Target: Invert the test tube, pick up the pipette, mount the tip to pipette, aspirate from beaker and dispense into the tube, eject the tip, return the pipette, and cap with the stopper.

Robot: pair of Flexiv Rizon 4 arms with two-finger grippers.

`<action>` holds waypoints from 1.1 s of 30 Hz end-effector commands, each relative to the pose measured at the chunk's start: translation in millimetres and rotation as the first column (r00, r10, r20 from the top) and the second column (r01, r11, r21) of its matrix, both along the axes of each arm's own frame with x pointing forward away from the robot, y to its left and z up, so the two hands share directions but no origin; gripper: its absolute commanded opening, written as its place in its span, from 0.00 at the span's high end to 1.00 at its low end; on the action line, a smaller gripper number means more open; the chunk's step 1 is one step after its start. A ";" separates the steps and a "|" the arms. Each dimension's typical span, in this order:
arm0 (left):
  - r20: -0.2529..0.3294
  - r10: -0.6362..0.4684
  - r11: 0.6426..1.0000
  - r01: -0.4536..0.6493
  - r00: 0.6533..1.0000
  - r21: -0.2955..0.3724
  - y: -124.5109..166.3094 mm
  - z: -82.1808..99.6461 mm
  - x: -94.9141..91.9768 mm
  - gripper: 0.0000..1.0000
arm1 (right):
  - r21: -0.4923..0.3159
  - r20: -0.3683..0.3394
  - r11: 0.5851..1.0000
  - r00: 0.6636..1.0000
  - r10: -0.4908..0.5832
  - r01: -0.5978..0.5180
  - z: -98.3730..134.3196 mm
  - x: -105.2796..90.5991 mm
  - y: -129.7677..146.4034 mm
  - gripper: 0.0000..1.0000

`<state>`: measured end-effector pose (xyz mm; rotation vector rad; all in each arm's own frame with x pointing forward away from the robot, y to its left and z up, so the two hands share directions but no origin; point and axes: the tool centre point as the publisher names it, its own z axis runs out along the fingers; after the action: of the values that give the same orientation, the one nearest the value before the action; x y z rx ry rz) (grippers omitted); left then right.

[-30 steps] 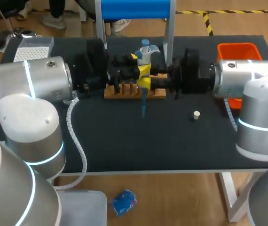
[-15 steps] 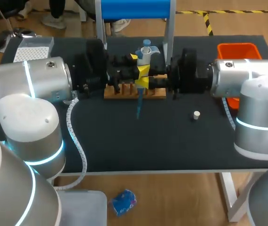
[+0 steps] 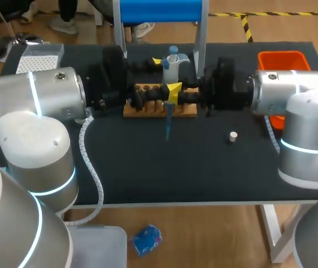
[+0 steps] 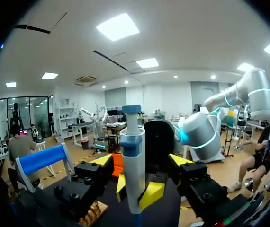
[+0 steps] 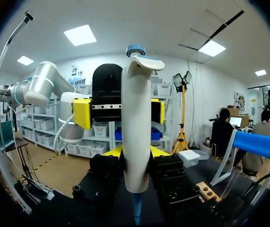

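Observation:
The white pipette (image 3: 171,62) with a blue top stands upright above the wooden rack (image 3: 159,109), and its blue tip (image 3: 168,128) points down at the mat. My right gripper (image 3: 173,89) comes in from the right and is shut on the pipette's body (image 5: 136,127). My left gripper (image 3: 160,75) faces it from the left. It is open, its yellow fingertips (image 4: 180,161) wide on either side of the pipette (image 4: 132,175) and touching nothing. A small white stopper (image 3: 233,136) lies on the mat to the right. A clear test tube stands at the rack. I see no beaker.
An orange bin (image 3: 282,58) sits at the back right, partly behind my right arm. A clear tip box (image 3: 39,58) is at the back left. The blue-topped stand (image 3: 160,11) rises just behind the pipette and rack.
My left gripper has opened and let go of the pipette, which stays in the right gripper. The pipette has shifted slightly and its tip has swung a little.

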<state>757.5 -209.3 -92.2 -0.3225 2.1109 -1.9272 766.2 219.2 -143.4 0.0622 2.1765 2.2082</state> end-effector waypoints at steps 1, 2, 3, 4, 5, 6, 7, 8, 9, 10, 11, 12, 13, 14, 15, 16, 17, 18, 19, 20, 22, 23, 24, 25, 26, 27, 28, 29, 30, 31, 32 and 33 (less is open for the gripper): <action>0.000 0.000 1.000 0.000 1.000 0.000 -0.9 -0.5 0.2 0.00 | 0.018 0.012 0.999 1.000 0.026 -0.027 -0.9 8.7 -22.6 1.00; 0.000 0.000 1.000 0.000 1.000 0.000 -0.9 -0.5 0.2 0.00 | 0.027 0.016 0.999 0.999 0.037 -0.037 -0.4 10.6 -28.3 1.00; 0.000 0.000 1.000 0.000 1.000 0.000 -0.9 -0.5 0.2 0.00 | 0.025 0.017 0.999 0.999 0.036 -0.037 0.0 12.8 -34.4 1.00; 0.000 0.000 1.000 0.000 1.000 0.000 -0.9 -0.5 0.2 0.00 | 0.020 0.032 0.999 0.999 0.033 -0.033 0.5 15.4 -42.3 1.00; 0.000 0.000 1.000 0.000 1.000 0.000 -0.9 -0.5 0.2 0.00 | 0.022 0.042 0.999 0.998 0.041 -0.042 1.3 17.3 -49.3 1.00; 0.000 0.000 1.000 0.000 1.000 0.000 -0.9 -0.5 0.2 0.00 | 0.018 0.051 0.999 0.998 0.037 -0.038 1.9 19.4 -56.4 1.00; 0.000 0.000 1.000 0.000 1.000 0.000 -0.9 -0.5 0.2 0.00 | 0.008 0.064 1.000 0.998 0.025 -0.026 2.3 22.7 -65.6 1.00; 0.000 0.000 1.000 0.000 1.000 0.000 -0.9 -0.5 0.2 0.00 | 0.009 0.067 0.999 0.997 0.036 -0.037 2.5 25.0 -73.2 1.00; 0.000 0.000 1.000 0.000 1.000 0.000 -0.9 -0.5 0.2 0.00 | 0.010 0.066 0.999 0.997 0.038 -0.039 2.5 28.0 -81.7 1.00; 0.000 0.000 1.000 0.000 1.000 0.000 -0.9 -0.5 0.2 0.00 | -0.002 0.077 1.000 0.997 0.022 -0.022 2.1 31.6 -90.4 1.00; 0.000 0.000 1.000 0.000 1.000 0.000 -0.9 -0.5 0.2 0.00 | -0.006 0.086 1.000 0.996 0.021 -0.020 1.9 34.7 -98.4 1.00; 0.000 0.000 1.000 0.000 1.000 0.000 -0.9 -0.5 0.2 0.00 | -0.005 0.085 1.000 0.996 0.023 -0.022 1.7 38.0 -107.2 1.00; 0.000 0.000 1.000 0.000 1.000 0.000 -0.9 -0.5 0.2 0.00 | -0.004 0.078 1.000 0.997 0.014 -0.014 1.4 42.1 -116.5 1.00; 0.000 0.000 1.000 0.000 1.000 0.000 -0.9 -0.5 0.2 0.00 | -0.008 0.082 1.000 0.997 0.012 -0.012 1.0 45.4 -124.8 1.00; 0.000 0.000 1.000 0.000 1.000 0.000 -0.9 -0.5 0.2 0.00 | -0.009 0.084 1.000 0.996 0.010 -0.009 0.8 49.0 -132.7 1.00; 0.000 0.000 1.000 0.000 1.000 0.000 -0.9 -0.5 0.2 0.00 | -0.005 0.079 1.000 0.997 0.007 -0.007 0.5 52.9 -141.2 1.00; 0.000 0.000 1.000 0.000 1.000 0.000 -0.9 -0.5 0.2 0.00 | -0.007 0.079 1.000 0.997 0.005 -0.004 -0.1 56.7 -149.0 1.00; 0.000 0.000 1.000 0.000 1.000 0.000 -0.9 -0.5 0.2 0.00 | -0.010 0.083 1.000 0.997 0.002 -0.002 -0.9 60.2 -156.8 1.00; 0.000 0.000 1.000 0.000 1.000 0.000 -0.9 -0.5 0.2 0.00 | -0.014 0.086 1.000 0.996 -0.004 0.005 -1.7 64.3 -164.6 1.00; 0.000 0.000 1.000 0.000 1.000 0.000 -0.9 -0.5 0.2 0.00 | -0.013 0.086 1.000 0.996 -0.005 0.006 -2.2 67.7 -171.7 1.00; -0.008 0.010 1.000 -0.010 1.000 0.001 -5.0 4.6 3.9 0.00 | -0.017 0.095 1.000 0.995 -0.014 0.016 -3.8 76.3 -186.4 1.00; -0.034 0.035 0.999 -0.034 0.999 0.024 -9.1 8.9 7.9 0.00 | -0.017 0.098 1.000 0.995 -0.018 0.020 -4.9 80.9 -194.2 1.00; -0.051 0.053 0.998 -0.051 0.997 0.044 -13.4 12.9 12.5 0.00 | -0.018 0.104 1.000 0.994 -0.022 0.024 -6.0 85.1 -201.0 1.00; -0.032 0.050 0.998 -0.049 0.998 0.038 -19.7 20.3 16.3 0.00 | -0.021 0.104 0.999 0.994 -0.031 0.033 -7.7 90.0 -208.2 1.00; -0.037 0.064 0.997 -0.062 0.997 0.055 -25.8 26.9 20.6 0.00 | -0.018 0.102 0.999 0.994 -0.032 0.034 -9.2 94.5 -214.9 1.00; -0.056 0.083 0.994 -0.079 0.995 0.070 -32.4 32.5 24.9 0.00 | -0.017 0.100 0.999 0.994 -0.036 0.038 -11.1 99.0 -222.1 1.00; -0.040 0.076 0.996 -0.074 0.996 0.058 -39.4 39.2 29.1 0.00 | -0.020 0.102 0.999 0.994 -0.043 0.046 -13.0 103.6 -228.5 1.00; -0.034 0.072 0.995 -0.070 0.997 0.068 -45.8 44.4 34.1 0.00 | -0.019 0.101 0.999 0.994 -0.044 0.046 -14.6 107.6 -234.7 1.00; -0.051 0.081 0.993 -0.076 0.995 0.087 -52.5 48.4 38.9 0.00 | -0.018 0.096 0.998 0.994 -0.052 0.054 -15.9 111.8 -240.9 1.00; -0.068 0.086 0.992 -0.080 0.994 0.097 -60.9 52.3 43.5 0.00 | -0.020 0.097 0.998 0.994 -0.057 0.059 -16.9 115.2 -247.0 1.00; -0.073 0.074 0.993 -0.067 0.995 0.100 -68.9 56.3 47.7 0.00 | -0.018 0.097 0.998 0.994 -0.059 0.061 -17.1 118.0 -252.8 1.00; -0.079 0.065 0.992 -0.056 0.995 0.113 -76.9 59.7 52.0 0.00 | -0.010 0.094 0.998 0.993 -0.066 0.068 -16.7 120.1 -259.2 1.00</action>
<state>777.3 -224.4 -51.2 -0.4121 2.0911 -1.9152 881.6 -13.2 -158.6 0.0573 2.1058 2.0908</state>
